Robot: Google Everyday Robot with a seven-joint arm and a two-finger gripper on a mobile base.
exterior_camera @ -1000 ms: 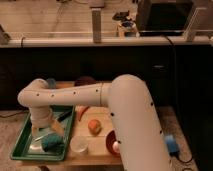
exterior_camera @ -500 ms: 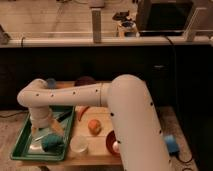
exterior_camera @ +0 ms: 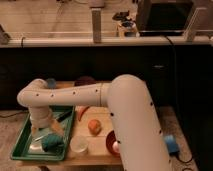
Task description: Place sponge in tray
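Note:
The bright-green tray (exterior_camera: 21, 145) sits at the left end of the wooden table. The teal sponge (exterior_camera: 52, 142) lies inside it, toward its front right. My white arm bends at an elbow above the tray and reaches down into it. The gripper (exterior_camera: 44, 132) hangs just above and left of the sponge. It stands open, and the sponge rests on the tray floor close under the fingers.
On the table right of the tray are an orange fruit (exterior_camera: 93, 126), a clear round cup (exterior_camera: 79, 144) and a dark red bowl (exterior_camera: 111, 142) half hidden by my arm. A dark bowl (exterior_camera: 85, 80) stands at the back. A small white thing (exterior_camera: 34, 148) lies in the tray.

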